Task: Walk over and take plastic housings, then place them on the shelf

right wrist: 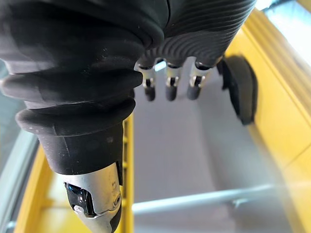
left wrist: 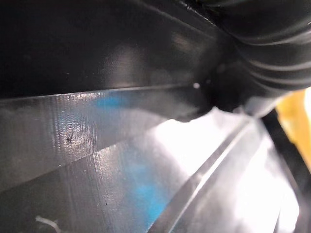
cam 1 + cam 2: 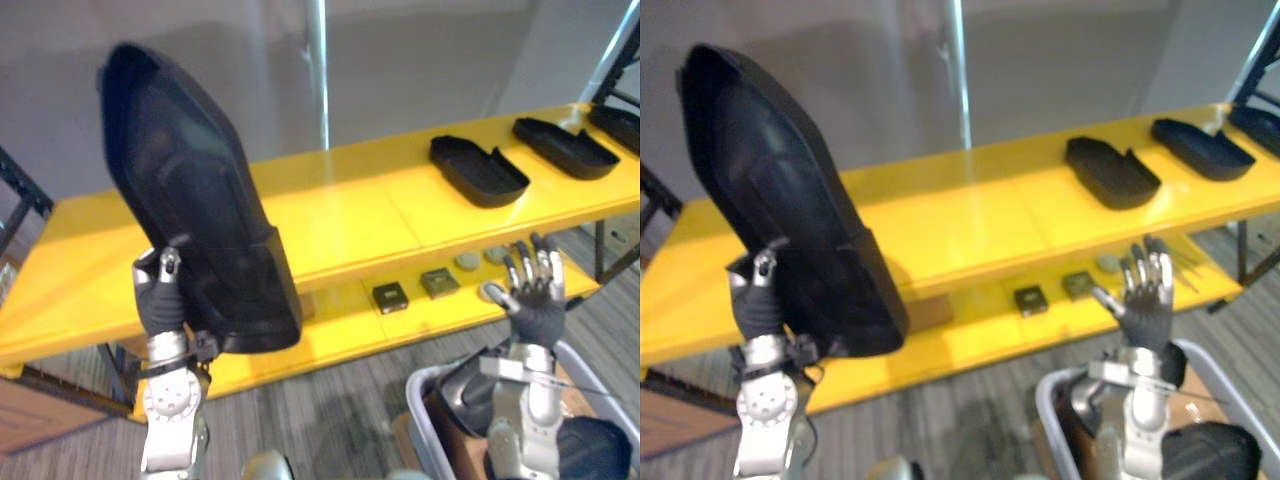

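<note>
Left eye view: housing [image 3: 195, 190] held above left hand [image 3: 158, 300].

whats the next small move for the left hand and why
Probably tilt the housing flat and lower it: the left hand holds it upright by a bare stretch of the top shelf, left of the other housings lying there.

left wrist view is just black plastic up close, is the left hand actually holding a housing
Observer: Yes, the left hand grips a large black housing by its lower end, upright in front of the yellow shelf.
Operator: room on the top level
Observer: Other housings lie toward its right end; the middle is bare.
Operator: right hand busy
Observer: No, the right hand is open, fingers straight, raised near a grey bin.
</note>
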Robot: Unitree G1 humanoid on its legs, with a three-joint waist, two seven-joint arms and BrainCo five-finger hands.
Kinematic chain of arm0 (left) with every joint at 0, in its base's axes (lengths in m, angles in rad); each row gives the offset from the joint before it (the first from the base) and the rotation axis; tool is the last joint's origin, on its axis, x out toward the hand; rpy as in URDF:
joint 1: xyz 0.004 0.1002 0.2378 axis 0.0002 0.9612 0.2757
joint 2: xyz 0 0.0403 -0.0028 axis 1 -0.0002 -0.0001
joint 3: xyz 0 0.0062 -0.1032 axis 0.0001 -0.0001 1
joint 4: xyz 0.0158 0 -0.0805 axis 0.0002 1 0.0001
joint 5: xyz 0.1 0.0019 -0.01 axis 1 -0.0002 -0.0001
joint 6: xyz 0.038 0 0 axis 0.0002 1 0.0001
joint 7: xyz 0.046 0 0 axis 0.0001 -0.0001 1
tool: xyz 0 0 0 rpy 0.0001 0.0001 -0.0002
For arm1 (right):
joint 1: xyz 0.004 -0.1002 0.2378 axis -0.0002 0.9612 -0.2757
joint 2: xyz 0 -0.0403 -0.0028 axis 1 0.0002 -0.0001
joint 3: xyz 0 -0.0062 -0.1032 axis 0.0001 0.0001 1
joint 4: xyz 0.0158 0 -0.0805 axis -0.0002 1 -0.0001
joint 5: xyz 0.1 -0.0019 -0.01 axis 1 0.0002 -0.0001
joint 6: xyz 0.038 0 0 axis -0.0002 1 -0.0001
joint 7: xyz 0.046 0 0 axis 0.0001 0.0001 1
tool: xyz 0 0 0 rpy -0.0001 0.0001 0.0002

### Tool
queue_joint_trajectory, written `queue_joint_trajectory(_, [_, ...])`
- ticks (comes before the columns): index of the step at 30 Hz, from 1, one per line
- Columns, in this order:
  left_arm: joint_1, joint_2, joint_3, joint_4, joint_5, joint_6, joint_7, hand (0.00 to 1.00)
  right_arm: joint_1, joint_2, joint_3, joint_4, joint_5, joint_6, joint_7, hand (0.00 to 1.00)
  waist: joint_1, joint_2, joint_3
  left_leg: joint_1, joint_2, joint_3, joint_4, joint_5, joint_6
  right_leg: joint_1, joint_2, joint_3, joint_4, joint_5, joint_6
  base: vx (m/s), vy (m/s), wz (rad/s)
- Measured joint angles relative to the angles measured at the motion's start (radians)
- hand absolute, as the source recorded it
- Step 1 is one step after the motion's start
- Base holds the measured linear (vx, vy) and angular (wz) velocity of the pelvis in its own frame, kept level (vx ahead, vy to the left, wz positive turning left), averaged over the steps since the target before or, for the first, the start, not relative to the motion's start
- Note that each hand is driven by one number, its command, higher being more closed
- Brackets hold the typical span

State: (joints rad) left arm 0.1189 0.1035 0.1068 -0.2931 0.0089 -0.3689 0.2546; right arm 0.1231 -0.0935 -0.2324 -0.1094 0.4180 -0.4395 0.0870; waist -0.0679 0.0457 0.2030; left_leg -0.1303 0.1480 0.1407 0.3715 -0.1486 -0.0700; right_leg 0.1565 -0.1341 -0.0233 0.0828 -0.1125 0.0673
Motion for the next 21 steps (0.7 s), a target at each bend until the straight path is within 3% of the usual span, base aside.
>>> queue_joint_trajectory(1, [0.004,0.0,-0.002,0.0,0.003,0.0,-0.002,1.0,0.0,-0.003,0.002,0.0,-0.001,0.0,-0.003,0.0,0.001,0.012,-0.001,0.021,-0.007,-0.039,-0.11,0.02,-0.016,-0.003,-0.003,0.017,0.006,-0.012,0.02,0.13,0.309,-0.6])
queue_joint_trajectory(2, [0.009,0.002,-0.001,0.003,0.006,0.003,0.0,1.0,0.0,-0.002,0.008,0.002,0.001,0.0,-0.007,0.0,0.013,0.019,-0.005,0.054,-0.012,-0.041,-0.132,0.086,-0.041,-0.008,-0.008,0.057,0.037,-0.036,0.048,0.14,0.321,-0.68])
queue_joint_trajectory(4, [0.013,0.012,0.001,0.002,0.005,0.005,0.003,1.0,0.001,-0.003,0.027,-0.001,0.001,0.0,-0.013,0.0,0.025,-0.013,-0.016,0.068,-0.042,-0.012,-0.127,0.062,-0.021,-0.018,-0.043,0.08,0.053,-0.051,0.059,0.12,0.227,-0.47])
queue_joint_trajectory(5, [0.004,0.016,-0.001,-0.001,0.004,0.014,0.0,1.0,-0.006,0.002,0.051,-0.004,-0.002,-0.002,-0.033,0.0,0.023,-0.049,-0.033,0.061,-0.069,0.02,-0.116,0.047,-0.007,-0.033,-0.079,0.087,0.053,-0.051,0.065,0.1,0.153,-0.25])
queue_joint_trajectory(7, [0.002,0.021,-0.001,-0.002,0.003,0.034,-0.003,1.0,-0.011,0.017,0.061,-0.006,0.0,-0.004,-0.046,0.0,0.023,-0.066,-0.042,0.062,-0.081,0.041,-0.116,0.042,0.002,-0.048,-0.094,0.084,0.054,-0.029,0.083,0.13,0.152,-0.25])
queue_joint_trajectory(11, [-0.001,0.043,0.001,-0.002,0.003,0.095,-0.014,1.0,-0.019,0.044,0.077,-0.009,0.0,-0.008,-0.066,0.0,0.026,-0.065,-0.041,0.095,-0.072,0.093,-0.14,0.032,0.009,-0.058,-0.089,0.043,0.029,0.039,0.087,0.08,0.087,-0.46])
queue_joint_trajectory(15, [-0.047,0.045,-0.013,-0.007,0.002,0.185,-0.024,1.0,-0.023,0.045,0.117,-0.008,-0.007,0.003,-0.071,0.0,0.016,-0.058,-0.045,0.11,-0.068,0.138,-0.17,0.032,0.009,-0.07,-0.088,0.02,-0.046,0.11,0.087,0.0,0.021,-0.52])
queue_joint_trajectory(17, [-0.091,0.046,-0.029,0.011,-0.003,0.217,-0.025,1.0,-0.023,0.045,0.127,-0.009,-0.011,0.011,-0.087,0.0,0.0,-0.059,-0.045,0.11,-0.068,0.143,-0.171,0.03,0.01,-0.068,-0.088,0.017,-0.059,0.122,0.09,-0.05,0.021,-0.16])
queue_joint_trajectory(21, [-0.229,0.058,-0.051,0.135,-0.058,0.333,-0.021,1.0,-0.021,0.04,0.128,-0.009,-0.047,0.012,-0.121,0.0,-0.004,-0.053,-0.057,0.113,-0.066,0.172,-0.181,0.03,0.008,-0.09,-0.088,0.013,-0.061,0.125,0.091,-0.08,-0.006,-0.21])
